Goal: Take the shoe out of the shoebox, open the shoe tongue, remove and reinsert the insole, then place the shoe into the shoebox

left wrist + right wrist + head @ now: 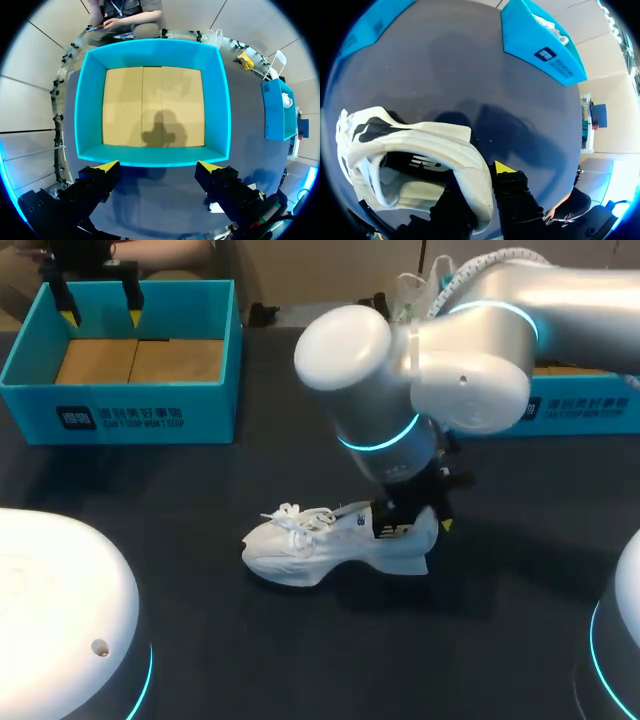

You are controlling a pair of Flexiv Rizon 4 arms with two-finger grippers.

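The white shoe (pixel 310 543) stands on the dark table, toe toward the left, laces on top. My right gripper (pixel 412 525) comes down from the right and is shut on the shoe's heel. In the right wrist view one finger is inside the shoe (pixel 415 142) and the other outside, with the heel collar pinched in my right gripper (pixel 477 192). The blue shoebox (pixel 205 405) sits at the back left, its cardboard floor bare. My left gripper (pixel 101 312) hangs open above the box's near side. In the left wrist view the shoebox (pixel 152 62) lies ahead of my open left gripper (pixel 157 169).
A second blue box (pixel 585 405) stands at the back right behind my right arm; the right wrist view shows something white inside this second box (pixel 530 37). Dark tabletop (pixel 200 490) lies bare between the shoebox and the shoe.
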